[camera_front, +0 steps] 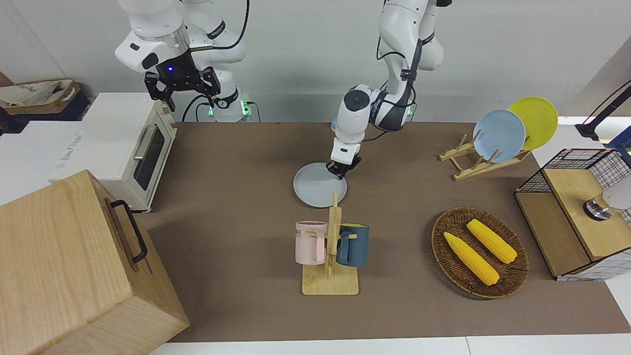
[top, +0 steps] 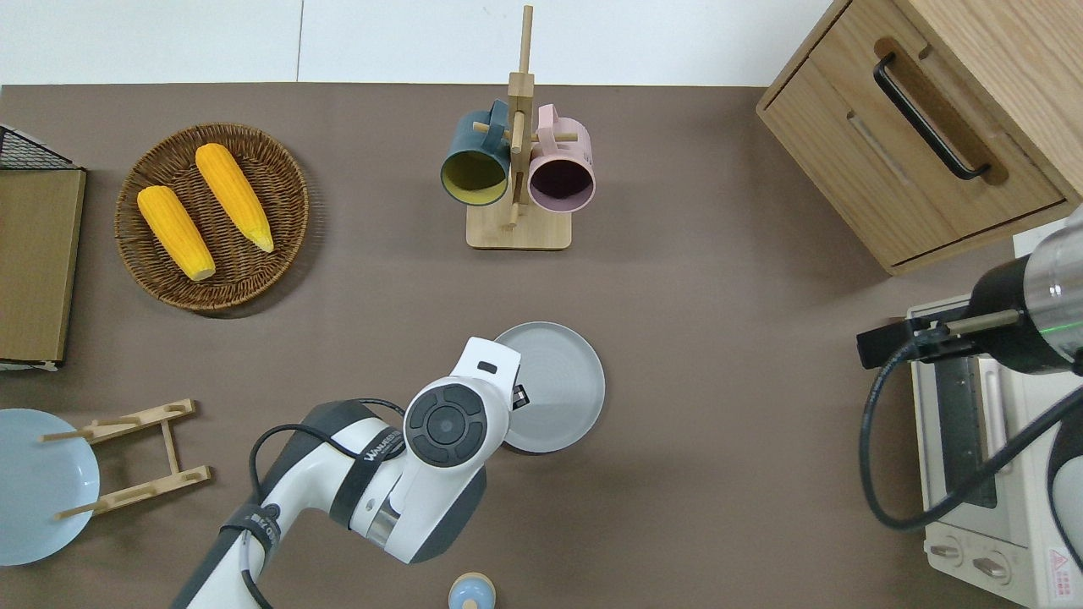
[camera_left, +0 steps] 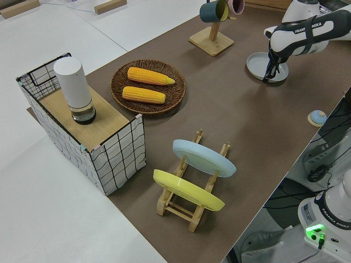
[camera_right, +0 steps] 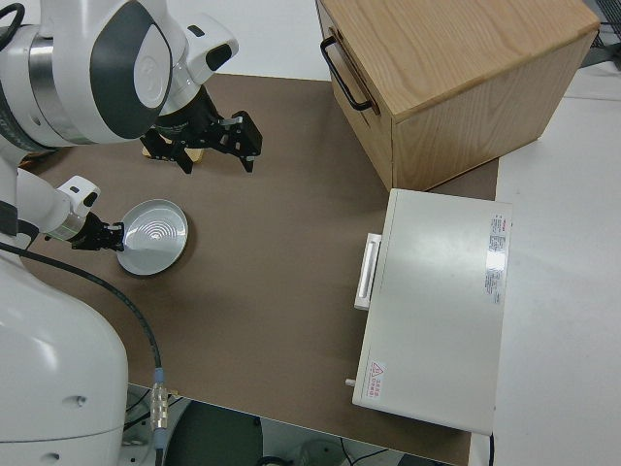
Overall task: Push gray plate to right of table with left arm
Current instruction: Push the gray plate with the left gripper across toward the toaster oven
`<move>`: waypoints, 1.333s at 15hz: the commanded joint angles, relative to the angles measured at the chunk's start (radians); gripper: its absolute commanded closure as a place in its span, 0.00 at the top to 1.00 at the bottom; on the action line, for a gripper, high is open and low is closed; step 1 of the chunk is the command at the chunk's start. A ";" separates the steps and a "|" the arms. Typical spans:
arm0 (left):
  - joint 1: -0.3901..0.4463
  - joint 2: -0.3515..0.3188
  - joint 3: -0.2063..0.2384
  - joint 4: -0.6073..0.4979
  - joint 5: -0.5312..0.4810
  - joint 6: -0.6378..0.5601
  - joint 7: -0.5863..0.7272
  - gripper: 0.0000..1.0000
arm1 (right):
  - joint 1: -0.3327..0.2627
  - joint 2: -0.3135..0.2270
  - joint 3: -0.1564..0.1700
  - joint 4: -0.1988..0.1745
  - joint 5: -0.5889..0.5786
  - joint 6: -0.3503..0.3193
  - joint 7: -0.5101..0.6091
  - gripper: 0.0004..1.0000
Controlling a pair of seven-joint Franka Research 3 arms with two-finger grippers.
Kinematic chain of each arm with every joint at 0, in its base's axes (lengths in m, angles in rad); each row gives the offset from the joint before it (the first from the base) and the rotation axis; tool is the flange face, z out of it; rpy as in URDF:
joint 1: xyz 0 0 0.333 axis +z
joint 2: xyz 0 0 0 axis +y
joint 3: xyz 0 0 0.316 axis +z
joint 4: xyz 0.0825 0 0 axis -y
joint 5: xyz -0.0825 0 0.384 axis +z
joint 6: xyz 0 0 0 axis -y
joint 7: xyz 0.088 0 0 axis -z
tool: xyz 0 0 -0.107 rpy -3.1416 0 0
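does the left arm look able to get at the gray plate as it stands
Probably yes. The left pincer is already down at the gray plate's rim, on the edge toward the left arm's end of the table, and nothing stands between them. The right arm is parked.

Pale gray plate [camera_front: 318, 190], brown table [camera_front: 236, 197], yellow corn [camera_front: 471, 258], pink mug [camera_front: 310, 241].

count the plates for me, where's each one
3. The gray plate lies flat mid-table at the left gripper; the sky-blue plate and yellow plate stand in the wooden rack toward the left arm's end.
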 commanded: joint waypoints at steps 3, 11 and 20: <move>-0.121 0.152 -0.003 0.127 -0.006 0.010 -0.157 0.00 | -0.020 -0.003 0.015 0.009 0.004 -0.016 0.013 0.98; -0.140 0.173 -0.003 0.180 -0.006 -0.003 -0.186 0.46 | -0.020 -0.003 0.017 0.009 0.006 -0.016 0.013 0.98; -0.129 0.156 0.009 0.267 -0.005 -0.157 -0.167 1.00 | -0.020 -0.003 0.017 0.009 0.004 -0.016 0.013 0.98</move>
